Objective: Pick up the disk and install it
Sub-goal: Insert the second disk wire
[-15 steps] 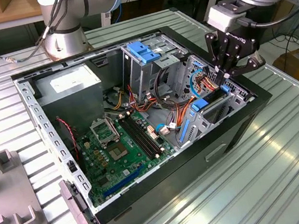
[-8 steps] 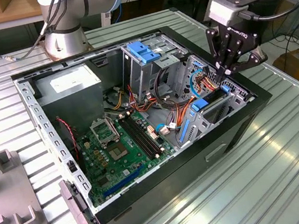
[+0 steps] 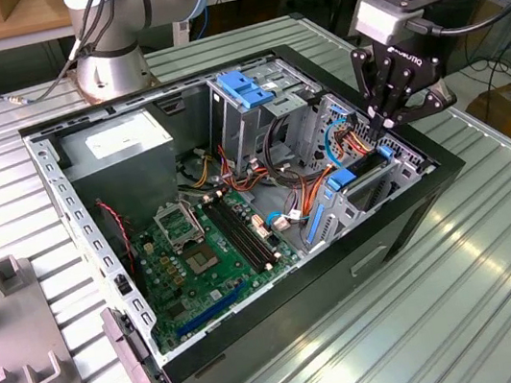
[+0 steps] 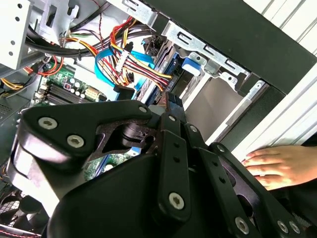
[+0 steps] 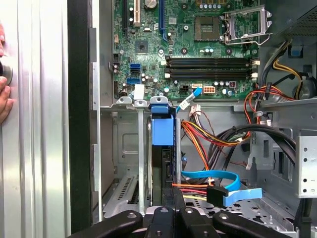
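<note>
Hand (image 3: 388, 122), fingers together, over the bay; second wrist view shows a person's hand (image 4: 275, 166).

Layout of the open computer case (image 3: 255, 308) on the slatted table (image 3: 469, 313).

Landmark: the motherboard (image 3: 206, 248), lying flat on the case floor. Toward the exterior view's upper left of it sits the power-supply box (image 3: 118, 150); behind it stands the drive cage (image 3: 253, 114) with a latch (image 3: 244, 86) on top. To the exterior view's right of the motherboard, past a cable bundle (image 3: 299, 189), the disk (image 3: 361, 180) sits on edge in a bay slot against the case wall, with the gripper (image 3: 387, 122) directly above it. A fixture block (image 3: 11, 337) rests on the table, outside the case, to the exterior view's left.
</note>
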Motion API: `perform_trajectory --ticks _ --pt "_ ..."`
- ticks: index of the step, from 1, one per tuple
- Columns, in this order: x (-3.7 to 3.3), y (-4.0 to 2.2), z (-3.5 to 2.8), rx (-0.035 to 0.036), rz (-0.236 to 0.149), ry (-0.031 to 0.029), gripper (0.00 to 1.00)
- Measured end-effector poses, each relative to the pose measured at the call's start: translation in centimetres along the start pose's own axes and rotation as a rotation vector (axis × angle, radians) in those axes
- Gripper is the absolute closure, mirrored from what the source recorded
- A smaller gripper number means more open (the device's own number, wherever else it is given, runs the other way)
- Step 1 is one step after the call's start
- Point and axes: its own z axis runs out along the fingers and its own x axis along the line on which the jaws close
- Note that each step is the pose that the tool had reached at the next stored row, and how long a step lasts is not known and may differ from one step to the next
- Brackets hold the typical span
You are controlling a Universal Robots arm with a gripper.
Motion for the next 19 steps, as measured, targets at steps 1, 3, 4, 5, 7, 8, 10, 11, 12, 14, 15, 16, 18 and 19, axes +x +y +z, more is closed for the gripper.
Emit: perform_trajectory --ticks 1,3,4,5,7,8,10,11,12,14,15,16,18,19 --pt "0.00 0.00 0.00 0.0000 0.000 0.0000 0.90" --pt "0.00 0.01 0.00 0.0000 0.000 -0.0001 0.90" --pt "0.00 0.01 0.00 0.0000 0.000 -0.0001 0.90" --pt "0.00 0.01 0.00 0.0000 0.000 -0.0003 0.90" --pt "0.00 0.01 -0.03 0.0000 0.000 -0.0004 0.90" --pt "0.00 0.01 -0.16 0.0000 0.000 -0.0002 0.90" --pt "0.00 0.00 -0.47 0.0000 0.000 -0.0003 0.90" --pt "0.00 0.00 -0.59 0.0000 0.000 -0.0004 0.90" --pt "0.00 0.00 -0.72 0.0000 0.000 -0.0004 0.90" --pt "-0.02 -0.01 -0.98 0.0000 0.000 -0.0003 0.90" --pt "-0.02 -0.01 -1.09 0.0000 0.000 -0.0003 0.90" --pt "-0.02 -0.02 -1.32 0.0000 0.000 -0.0004 0.90" --pt "-0.05 -0.02 -1.41 0.0000 0.000 0.0002 0.90" --pt "-0.27 0.66 -1.44 0.0001 0.000 -0.0011 0.90"
